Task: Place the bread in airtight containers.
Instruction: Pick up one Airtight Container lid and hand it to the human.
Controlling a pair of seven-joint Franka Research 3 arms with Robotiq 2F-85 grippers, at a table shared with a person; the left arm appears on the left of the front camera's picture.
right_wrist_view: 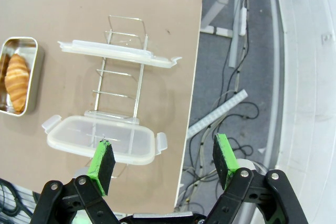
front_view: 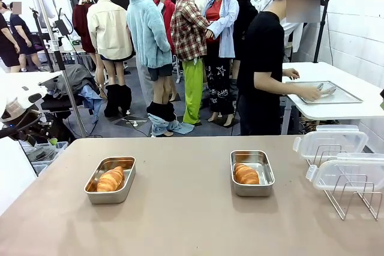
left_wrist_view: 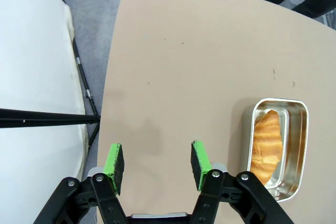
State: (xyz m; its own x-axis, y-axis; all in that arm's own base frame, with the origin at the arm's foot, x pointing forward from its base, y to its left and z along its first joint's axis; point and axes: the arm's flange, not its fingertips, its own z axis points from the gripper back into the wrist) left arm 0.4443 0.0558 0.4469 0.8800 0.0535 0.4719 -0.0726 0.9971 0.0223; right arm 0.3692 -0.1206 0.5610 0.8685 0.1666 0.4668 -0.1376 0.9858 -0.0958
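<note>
Leaning on the wire rack [front_view: 353, 197], clear lids [front_view: 331, 142] partly hide it.

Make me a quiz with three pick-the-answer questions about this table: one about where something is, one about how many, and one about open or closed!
1. Where are the two clear plastic lids?
A) on the pans
B) on the silver wire rack
C) in the person's hands

2. How many golden-brown croissant rolls are there?
A) two
B) three
C) five

3. How are the small rectangular steel pans?
A) clipped shut
B) upside down
C) uncovered, one roll inside each

Answers:
1 B: both lids rest on the rack at the right end of the tan table.
2 A: one roll lies in each pan.
3 C: neither pan has a lid on it.
</note>
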